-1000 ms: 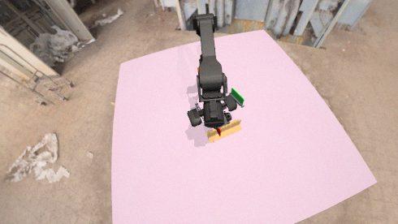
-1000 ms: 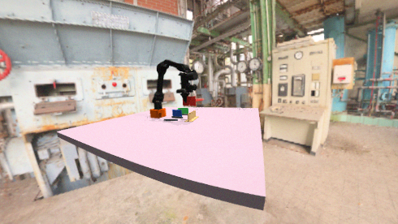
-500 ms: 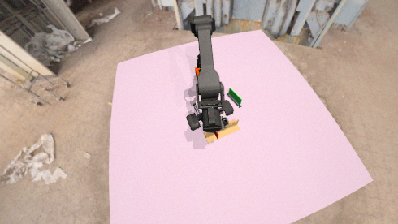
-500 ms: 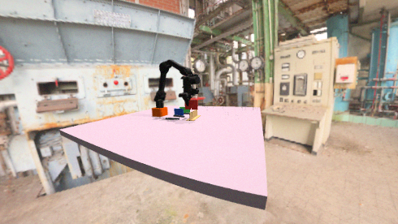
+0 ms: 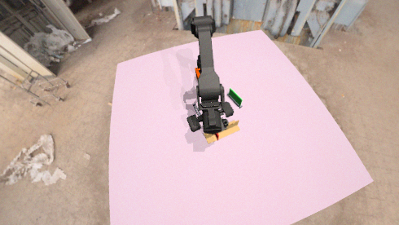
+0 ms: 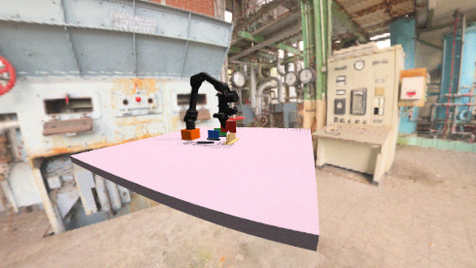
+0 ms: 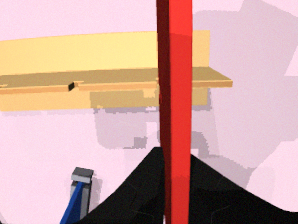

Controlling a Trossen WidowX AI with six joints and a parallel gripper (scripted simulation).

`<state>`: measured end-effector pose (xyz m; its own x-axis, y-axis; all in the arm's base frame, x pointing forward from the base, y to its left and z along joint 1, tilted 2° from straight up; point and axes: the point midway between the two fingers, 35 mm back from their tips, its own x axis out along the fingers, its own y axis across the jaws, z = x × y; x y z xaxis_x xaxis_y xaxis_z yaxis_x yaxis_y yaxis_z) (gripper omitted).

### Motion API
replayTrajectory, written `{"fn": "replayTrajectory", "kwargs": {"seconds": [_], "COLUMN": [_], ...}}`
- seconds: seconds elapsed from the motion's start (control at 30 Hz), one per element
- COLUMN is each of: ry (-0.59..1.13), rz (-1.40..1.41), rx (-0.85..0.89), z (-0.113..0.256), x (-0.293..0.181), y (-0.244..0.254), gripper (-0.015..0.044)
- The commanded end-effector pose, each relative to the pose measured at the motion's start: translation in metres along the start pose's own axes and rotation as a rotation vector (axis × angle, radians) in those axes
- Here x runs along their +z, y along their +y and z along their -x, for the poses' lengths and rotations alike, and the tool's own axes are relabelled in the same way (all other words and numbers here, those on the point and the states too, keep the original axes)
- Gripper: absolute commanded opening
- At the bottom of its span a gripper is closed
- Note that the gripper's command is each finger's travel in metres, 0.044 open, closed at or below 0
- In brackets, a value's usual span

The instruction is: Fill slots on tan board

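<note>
Pink tabletop lay before us; beneath our arm stood the tan board, and our gripper pinched the upright red board, crosswise to it, near its end in the wrist view

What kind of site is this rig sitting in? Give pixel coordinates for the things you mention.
Probably an old industrial plant or boiler house, seemingly run-down: the exterior view shows a control cabinet (image 6: 359, 92) with dials and switches, round gauges (image 6: 307, 76) by the pipework, and a rust-stained metal housing (image 6: 141, 41).
</note>
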<state>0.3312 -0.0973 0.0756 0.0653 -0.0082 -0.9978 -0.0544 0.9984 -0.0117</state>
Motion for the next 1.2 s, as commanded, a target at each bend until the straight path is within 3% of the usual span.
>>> {"fn": "replayTrajectory", "kwargs": {"seconds": [0.0, 1.17], "ry": [0.003, 0.003], "rz": [-0.007, -0.007], "rx": [-0.002, -0.002], "z": [-0.003, -0.022], "x": [-0.001, -0.001], "y": [0.0, 0.0], "gripper": [0.0, 0.0]}}
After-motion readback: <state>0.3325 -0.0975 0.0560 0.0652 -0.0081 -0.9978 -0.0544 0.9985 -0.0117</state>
